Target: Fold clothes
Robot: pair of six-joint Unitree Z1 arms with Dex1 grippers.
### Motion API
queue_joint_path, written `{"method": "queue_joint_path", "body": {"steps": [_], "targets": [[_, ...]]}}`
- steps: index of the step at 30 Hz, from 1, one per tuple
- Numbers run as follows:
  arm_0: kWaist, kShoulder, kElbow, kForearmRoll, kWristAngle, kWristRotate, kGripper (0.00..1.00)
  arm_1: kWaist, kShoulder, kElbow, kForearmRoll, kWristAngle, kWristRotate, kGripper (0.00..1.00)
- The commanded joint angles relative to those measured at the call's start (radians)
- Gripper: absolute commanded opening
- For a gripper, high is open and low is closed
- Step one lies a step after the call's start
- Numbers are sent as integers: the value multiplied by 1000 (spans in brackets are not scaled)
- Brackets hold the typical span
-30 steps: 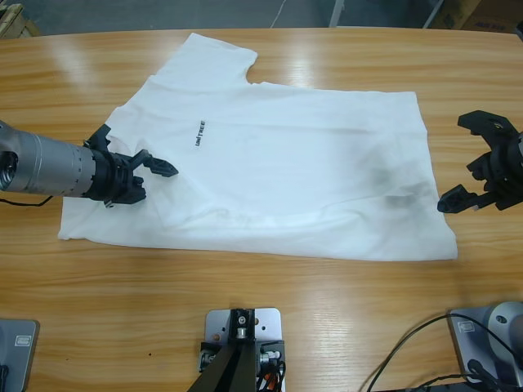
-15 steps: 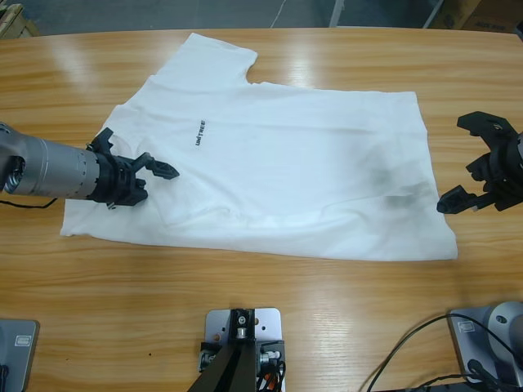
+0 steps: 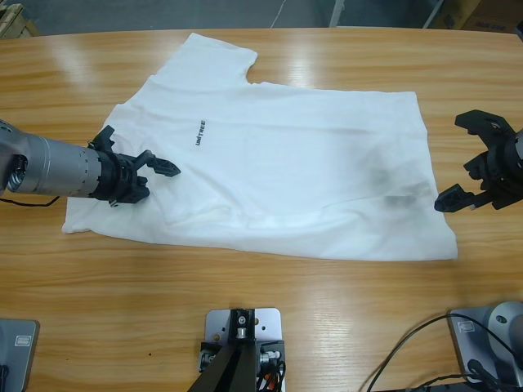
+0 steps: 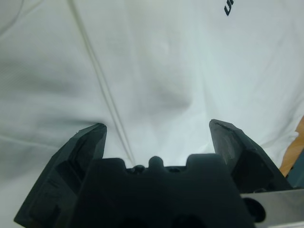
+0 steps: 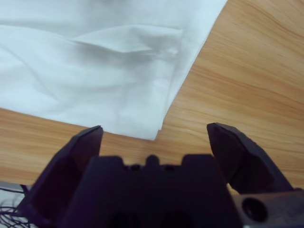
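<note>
Two grippers, both with jaws spread wide and gripping nothing: left gripper [image 3: 145, 169] presses on the white T-shirt [image 3: 278, 155] at nine o'clock, right gripper [image 3: 467, 163] off its hem at three o'clock; shirt flat mid-table [image 3: 327, 302].

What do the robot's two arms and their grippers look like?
The left arm is a round silver-grey tube ending in a black collar, with a thin black cable by its base. The left gripper and right gripper are matte black, each with two chunky angular jaws on a blocky body.
</note>
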Motion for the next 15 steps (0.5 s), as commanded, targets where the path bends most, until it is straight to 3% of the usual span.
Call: {"method": "queue_joint_path", "body": {"steps": [1,15], "targets": [[2,-36,78,51,17,-36,858,14,22,34,-10,10,15,895],[-13,-37,6,23,37,-21,858,14,9,42,-14,9,20,895]]}}
